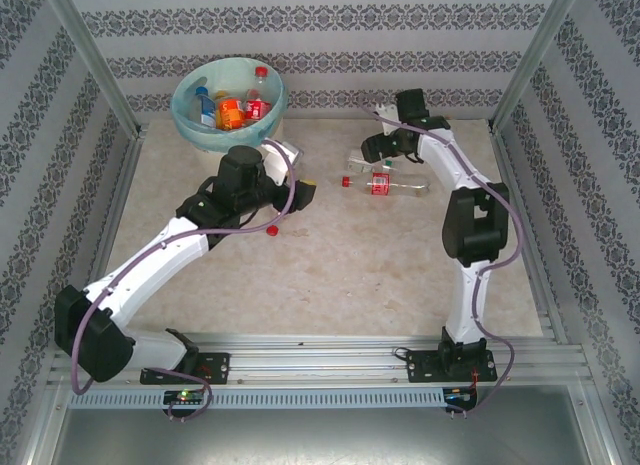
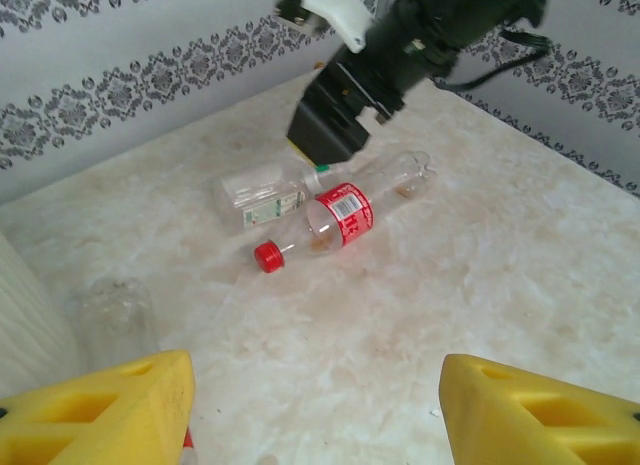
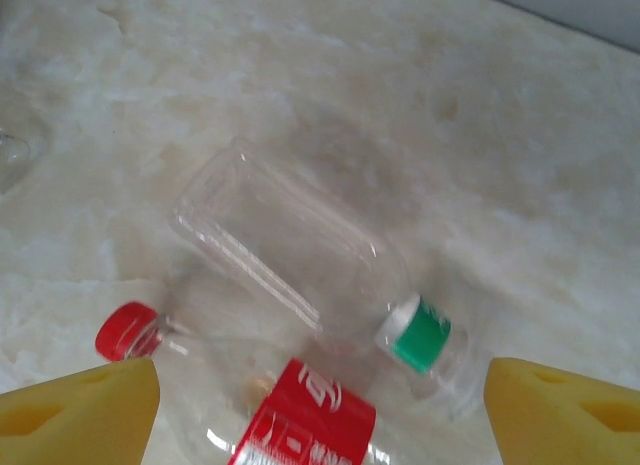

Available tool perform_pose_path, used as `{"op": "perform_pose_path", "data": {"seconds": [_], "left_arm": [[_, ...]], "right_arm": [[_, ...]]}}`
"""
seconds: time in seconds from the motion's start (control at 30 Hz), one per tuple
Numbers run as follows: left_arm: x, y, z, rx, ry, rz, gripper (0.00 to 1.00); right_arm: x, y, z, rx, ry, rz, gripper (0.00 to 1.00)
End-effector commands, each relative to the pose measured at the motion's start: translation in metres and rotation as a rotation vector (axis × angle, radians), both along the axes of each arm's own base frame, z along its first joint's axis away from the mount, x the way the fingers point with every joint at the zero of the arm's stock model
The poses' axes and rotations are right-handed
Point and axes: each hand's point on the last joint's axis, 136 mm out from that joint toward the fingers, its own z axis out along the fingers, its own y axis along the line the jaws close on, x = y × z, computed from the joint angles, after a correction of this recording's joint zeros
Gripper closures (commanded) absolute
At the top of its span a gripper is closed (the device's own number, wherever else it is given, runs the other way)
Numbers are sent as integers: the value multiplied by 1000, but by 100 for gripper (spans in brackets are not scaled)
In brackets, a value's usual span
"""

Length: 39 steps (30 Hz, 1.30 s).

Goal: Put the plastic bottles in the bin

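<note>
The left gripper (image 2: 315,370) has its two yellow fingers (image 2: 100,410) spread apart, and nothing is between them. It hangs over the bare table (image 2: 400,315). A little way in front of it lie two bottles, side by side and touching.

The right gripper (image 3: 322,370) has its yellow fingers (image 3: 565,410) spread wide too. They are not pinching anything. It hangs right over those same two bottles, with one finger on each side.

One is the clear bottle with the green cap (image 3: 290,255). The other is the clear bottle with the red label (image 3: 305,425), which has a red cap. Both lie flat on their sides near the middle of the table.

Another clear bottle (image 2: 115,315) lies on the table close to the bin (image 1: 190,125). The bin stands in the far left corner. It is round with a light blue-green bag over its rim. Some bottles (image 1: 232,113) are already inside it, one orange and one red.
</note>
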Motion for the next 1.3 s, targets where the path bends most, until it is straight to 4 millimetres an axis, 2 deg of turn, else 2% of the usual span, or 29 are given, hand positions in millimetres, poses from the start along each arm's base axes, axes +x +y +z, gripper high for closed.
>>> {"op": "perform_pose_path", "data": {"seconds": [0.0,0.17,0.23,0.4,0.63,0.73,0.9,1.1,1.27], "left_arm": [[-6,1,25,-72,-61,12,33],[-9,11,21,-47,-71,45,32],[-9,13,21,-39,-77,52,32],[-9,16,20,-25,-80,60,32],[-5,14,15,-16,-74,62,32],[-3,12,14,-15,-70,60,32],[-2,11,16,-9,-78,55,32],[0,9,16,-17,-69,51,31],[0,8,15,-25,-60,53,31]], "right_arm": [[-1,11,-18,-51,60,109,14],[4,22,-45,-115,137,178,13],[7,19,-59,-156,163,176,13],[18,10,-73,-220,178,154,12],[4,12,-94,-233,253,214,13],[-3,11,-99,-229,289,223,16],[-5,9,-95,-208,290,211,25],[-1,16,-94,-186,268,217,22],[2,21,-103,-195,270,218,22]]}}
